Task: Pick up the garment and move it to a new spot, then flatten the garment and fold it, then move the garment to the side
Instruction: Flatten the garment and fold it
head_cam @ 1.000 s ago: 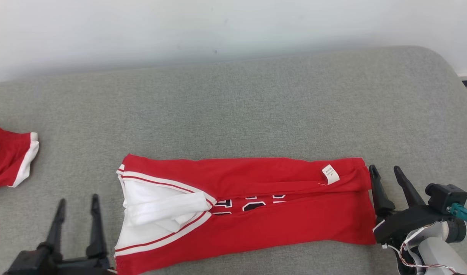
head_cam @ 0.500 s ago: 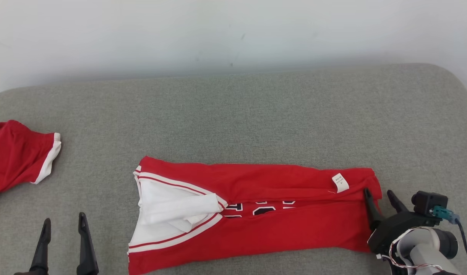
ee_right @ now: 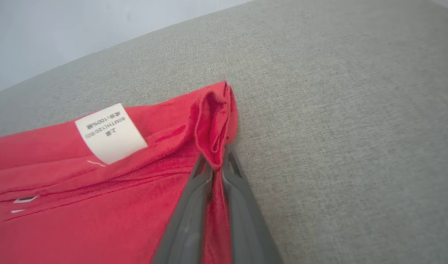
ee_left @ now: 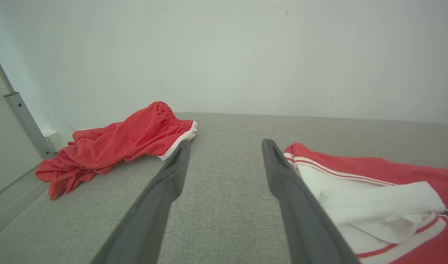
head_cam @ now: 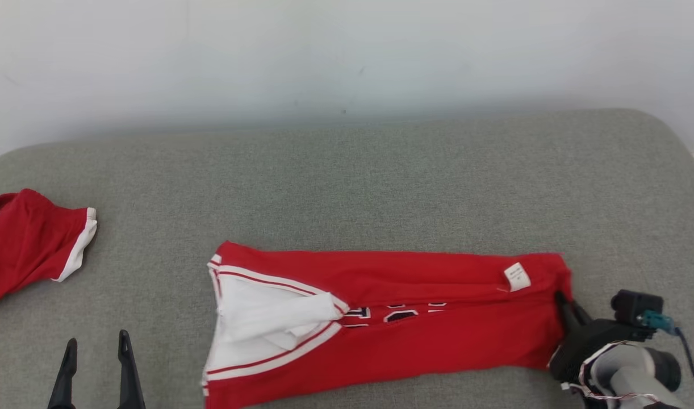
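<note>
The garment (head_cam: 426, 335) is a red jersey with white trim, folded into a long band across the grey cushion (head_cam: 381, 182). Its white collar end points left and its hem end, with a white label (head_cam: 516, 276), points right. My right gripper (head_cam: 565, 304) is shut on the garment's right hem edge. In the right wrist view the right gripper (ee_right: 217, 161) pinches a raised fold of the garment (ee_right: 99, 190) beside the label (ee_right: 108, 132). My left gripper (head_cam: 97, 346) stands open at the lower left. In the left wrist view the left gripper (ee_left: 226, 146) holds nothing, just left of the garment's collar (ee_left: 374, 172).
A second red piece with white trim, the shorts (head_cam: 23, 250), lies crumpled at the far left of the cushion, and the shorts (ee_left: 117, 143) show ahead-left of my left gripper. A white wall (head_cam: 324, 57) runs behind. A metal post (ee_left: 26, 124) stands at the cushion's left end.
My right gripper has slid onto the garment's hem edge and closed on it. The head camera has shifted, so the whole scene sits lower and further right. The left gripper stays open.
</note>
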### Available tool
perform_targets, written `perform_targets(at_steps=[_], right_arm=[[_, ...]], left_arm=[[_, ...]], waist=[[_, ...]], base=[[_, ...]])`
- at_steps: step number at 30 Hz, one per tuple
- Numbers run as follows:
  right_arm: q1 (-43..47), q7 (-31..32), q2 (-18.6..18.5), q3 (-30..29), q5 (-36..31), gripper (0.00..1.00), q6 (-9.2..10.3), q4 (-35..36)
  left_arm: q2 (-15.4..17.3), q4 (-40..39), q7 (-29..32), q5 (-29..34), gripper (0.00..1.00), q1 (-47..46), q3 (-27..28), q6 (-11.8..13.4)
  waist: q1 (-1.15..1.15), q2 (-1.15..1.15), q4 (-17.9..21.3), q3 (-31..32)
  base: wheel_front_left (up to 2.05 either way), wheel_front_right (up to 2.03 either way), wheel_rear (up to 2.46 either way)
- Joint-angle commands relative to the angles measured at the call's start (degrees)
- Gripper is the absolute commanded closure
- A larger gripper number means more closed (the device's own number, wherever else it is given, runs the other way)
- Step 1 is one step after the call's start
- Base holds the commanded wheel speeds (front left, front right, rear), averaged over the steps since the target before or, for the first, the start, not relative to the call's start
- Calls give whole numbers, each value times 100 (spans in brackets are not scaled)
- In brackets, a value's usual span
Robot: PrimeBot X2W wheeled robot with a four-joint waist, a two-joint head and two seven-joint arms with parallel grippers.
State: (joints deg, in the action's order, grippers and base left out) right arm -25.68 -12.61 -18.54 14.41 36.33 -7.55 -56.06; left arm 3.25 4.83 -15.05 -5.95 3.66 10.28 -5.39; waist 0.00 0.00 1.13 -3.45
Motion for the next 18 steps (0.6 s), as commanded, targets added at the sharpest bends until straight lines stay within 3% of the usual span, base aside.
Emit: perform_targets(at_steps=[1, 10, 13, 18], right_arm=[[-47, -75, -191, -35, 73, 100, 14, -34], [-265, -215, -907, -251, 1, 100, 14, -35], [-310, -232, -891, -201, -50, 100, 14, 197], [-306, -183, -552, 70, -21, 100, 14, 813]], left_arm=[[-18, 15, -18, 43, 0, 85, 18, -6], [-34, -26, -18, 110, 0, 101, -21, -1], [-36, -42, -18, 88, 0, 125, 27, 12], [-38, -26, -18, 58, 0, 164, 62, 20]], waist=[[0, 0, 42, 48], [0, 0, 144, 108], [0, 0, 215, 122], [0, 0, 304, 141]], base=[[0, 0, 0], [0, 0, 0], [0, 0, 0], [0, 0, 0]])
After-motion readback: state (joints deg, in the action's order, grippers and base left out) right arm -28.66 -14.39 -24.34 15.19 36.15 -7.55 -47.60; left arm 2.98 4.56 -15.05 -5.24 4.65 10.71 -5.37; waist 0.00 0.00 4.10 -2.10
